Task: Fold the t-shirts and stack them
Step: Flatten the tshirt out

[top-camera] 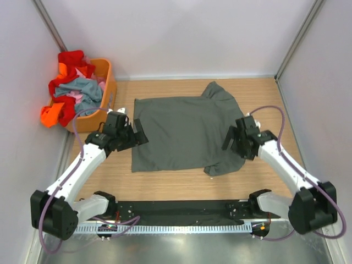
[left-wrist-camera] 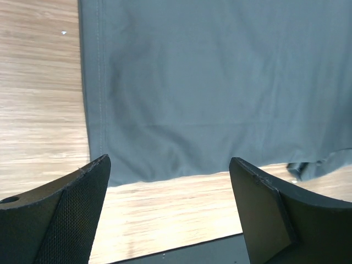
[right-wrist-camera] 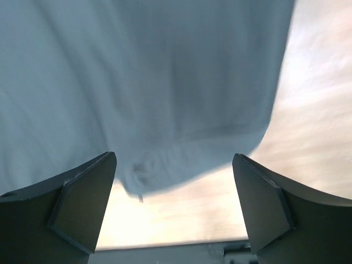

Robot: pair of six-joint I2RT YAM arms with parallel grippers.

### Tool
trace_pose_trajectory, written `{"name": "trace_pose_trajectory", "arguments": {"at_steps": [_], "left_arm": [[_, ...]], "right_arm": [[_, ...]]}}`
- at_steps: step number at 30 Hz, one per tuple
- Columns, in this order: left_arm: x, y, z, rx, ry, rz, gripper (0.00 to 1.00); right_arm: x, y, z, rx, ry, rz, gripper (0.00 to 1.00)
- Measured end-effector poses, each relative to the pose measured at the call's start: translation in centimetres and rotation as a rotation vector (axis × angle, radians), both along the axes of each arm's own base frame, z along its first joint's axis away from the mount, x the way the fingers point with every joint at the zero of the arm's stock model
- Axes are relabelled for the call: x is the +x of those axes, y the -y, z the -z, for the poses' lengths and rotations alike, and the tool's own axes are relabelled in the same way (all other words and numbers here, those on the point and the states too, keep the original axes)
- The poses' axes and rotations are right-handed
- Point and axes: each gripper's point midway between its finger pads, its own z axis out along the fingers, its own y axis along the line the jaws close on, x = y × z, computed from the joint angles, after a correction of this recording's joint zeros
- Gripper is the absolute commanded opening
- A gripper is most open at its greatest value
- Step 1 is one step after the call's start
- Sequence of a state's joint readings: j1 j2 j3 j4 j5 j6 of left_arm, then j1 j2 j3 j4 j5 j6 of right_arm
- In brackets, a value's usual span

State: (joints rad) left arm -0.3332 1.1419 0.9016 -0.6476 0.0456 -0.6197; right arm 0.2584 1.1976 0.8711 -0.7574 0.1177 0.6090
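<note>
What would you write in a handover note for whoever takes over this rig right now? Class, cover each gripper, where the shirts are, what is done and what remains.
Left gripper: open, empty, at the left edge of the dark grey t-shirt.
Right gripper: open, empty, at its right edge, between the sleeves.
Other t-shirts: heaped in the orange basket, far left, some hanging over the rim.
Done: grey shirt spread flat on the table.
Left: every fold, all stacking.
</note>
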Motion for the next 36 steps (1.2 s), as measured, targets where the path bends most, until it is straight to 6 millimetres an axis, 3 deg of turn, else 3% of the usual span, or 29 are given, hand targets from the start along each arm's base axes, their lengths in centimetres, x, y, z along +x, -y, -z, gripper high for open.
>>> {"name": "trace_pose_trajectory", "arguments": {"at_steps": [3, 7, 12, 16, 23, 27, 31, 34, 35, 36], "left_arm": [[-0.9, 0.2, -0.5, -0.035, 0.027, -0.005, 0.89], [-2.3, 0.2, 0.6, -0.061, 0.022, -0.02, 0.88], [-3.8, -0.1, 2.5, -0.062, -0.024, -0.039, 0.87], [-4.0, -0.2, 2.4, -0.074, -0.018, -0.047, 0.86], [-4.2, -0.3, 2.0, -0.085, 0.001, -0.055, 0.85], [-4.5, -0.4, 2.2, -0.086, -0.003, -0.062, 0.84], [-4.5, -0.5, 2.2, -0.087, -0.004, -0.071, 0.84], [-4.5, -0.6, 2.2, -0.084, -0.002, -0.079, 0.84], [-4.4, -0.6, 2.3, -0.082, -0.001, -0.082, 0.83], [-4.4, -0.7, 2.3, -0.08, 0.0, -0.085, 0.83]], "right_arm": [[-4.2, -2.1, 1.6, 0.061, -0.022, -0.025, 0.88], [-7.7, -5.3, 2.2, 0.136, -0.012, -0.08, 0.81], [-9.3, -4.4, 4.3, 0.137, -0.035, 0.004, 0.73], [-9.2, -3.0, 5.1, 0.114, -0.038, 0.086, 0.66], [-7.6, 1.5, 6.0, 0.156, 0.009, 0.335, 0.59], [-8.1, 1.0, 8.0, 0.182, -0.051, 0.323, 0.54], [-6.8, 0.2, 7.9, 0.224, -0.016, 0.296, 0.51], [-6.5, -0.1, 8.0, 0.237, 0.002, 0.275, 0.28], [-6.5, -0.1, 8.1, 0.235, 0.001, 0.267, 0.11], [-6.6, -0.1, 8.2, 0.232, -0.001, 0.256, 0.03]]}}
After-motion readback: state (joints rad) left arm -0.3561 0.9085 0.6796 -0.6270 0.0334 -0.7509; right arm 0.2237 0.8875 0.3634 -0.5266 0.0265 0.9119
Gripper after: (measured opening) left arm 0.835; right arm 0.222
